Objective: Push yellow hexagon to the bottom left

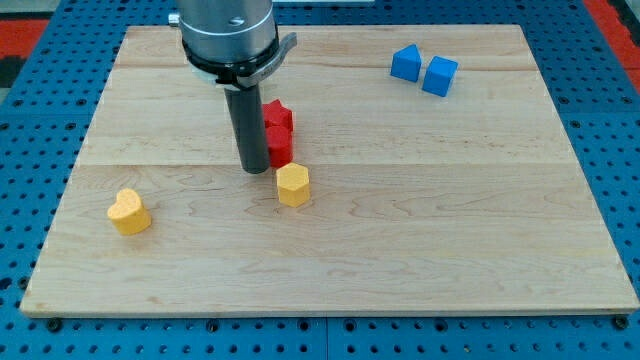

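Yellow heart [129, 212] sat nearest you | my tip [253, 168], gripperless, holding nothing, was upper-left of yellow hexagon [293, 185] | you risked shoving it right.

Arm housing [228, 30]: cut off by the view's top edge; upper part not shown. Red blocks [279, 130]: left sides hidden behind the rod [250, 130]; their shapes and count cannot be made out with certainty. Board [450, 250]: far edge partly masked by the arm housing.
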